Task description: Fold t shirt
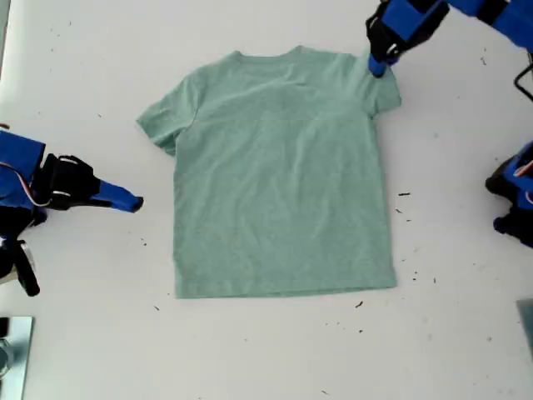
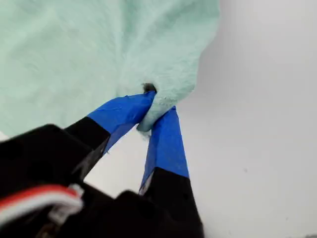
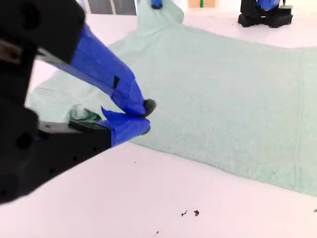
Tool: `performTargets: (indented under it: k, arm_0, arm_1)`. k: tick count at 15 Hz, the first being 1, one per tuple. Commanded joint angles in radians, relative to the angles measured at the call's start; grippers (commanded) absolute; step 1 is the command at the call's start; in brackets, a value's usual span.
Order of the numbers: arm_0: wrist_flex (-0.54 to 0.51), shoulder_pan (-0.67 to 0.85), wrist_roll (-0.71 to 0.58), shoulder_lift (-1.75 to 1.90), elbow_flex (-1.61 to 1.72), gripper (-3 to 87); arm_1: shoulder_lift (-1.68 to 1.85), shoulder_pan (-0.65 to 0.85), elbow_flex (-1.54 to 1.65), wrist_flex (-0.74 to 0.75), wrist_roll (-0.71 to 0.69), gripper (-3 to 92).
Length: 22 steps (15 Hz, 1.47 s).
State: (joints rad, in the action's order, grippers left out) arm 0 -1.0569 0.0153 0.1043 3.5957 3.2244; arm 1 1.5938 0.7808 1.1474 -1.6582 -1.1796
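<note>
1. The t shirt (image 1: 279, 171) lies flat and spread out on the white table (image 1: 75, 92), filling the middle of the exterior view, with its neck toward the top of the frame and its hem toward the bottom.
2. The first gripper (image 1: 379, 67) reaches in from the upper right of the exterior view and sits on the sleeve at the exterior view's right.
3. In the first wrist view, the first gripper (image 2: 153, 106) has its two blue-taped fingers (image 2: 124, 111) pinched together on a small bunched fold at the sleeve's edge, so it is grasping the t shirt (image 2: 74, 54).
4. The second gripper (image 1: 133, 202) comes in from the middle left of the exterior view and rests over bare table, just short of the shirt's side edge and below the sleeve at the exterior view's left.
5. In the second wrist view, the second gripper (image 3: 143, 116) has its blue tips nearly touching, clenched on nothing, with the cloth (image 3: 223, 99) just beyond them.
6. Small dark specks (image 1: 359, 305) dot the table near the hem, toward the lower right of the exterior view.
7. A blue and black arm base (image 1: 515, 196) stands at the right edge of the exterior view, well apart from the shirt.
</note>
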Motion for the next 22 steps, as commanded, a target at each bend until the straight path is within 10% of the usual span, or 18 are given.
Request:
performTargets:
  k: [1, 6, 9, 17, 22]
  arm_0:
    - [0.008, -0.018, 0.011, 0.008, 0.005, -0.1]
    - [0.008, -0.012, 0.017, 0.008, 0.005, -0.1]
    - [0.008, -0.006, 0.021, 0.008, 0.005, -0.1]
    - [0.006, 0.008, 0.025, 0.008, 0.003, 6.8]
    - [0.009, 0.037, 0.025, 0.008, 0.006, 0.1]
  arm_1:
    - [-0.092, -0.172, -0.268, 0.015, 0.114, 0.3]
    - [-0.342, -0.370, -0.225, 0.359, 0.325, 2.3]
    - [-0.472, -0.448, -0.247, 0.514, 0.357, 35.8]
    - [0.472, -0.325, 0.202, 0.087, 0.336, 17.4]
    - [1.138, -0.160, 1.388, 0.380, 0.333, 2.5]
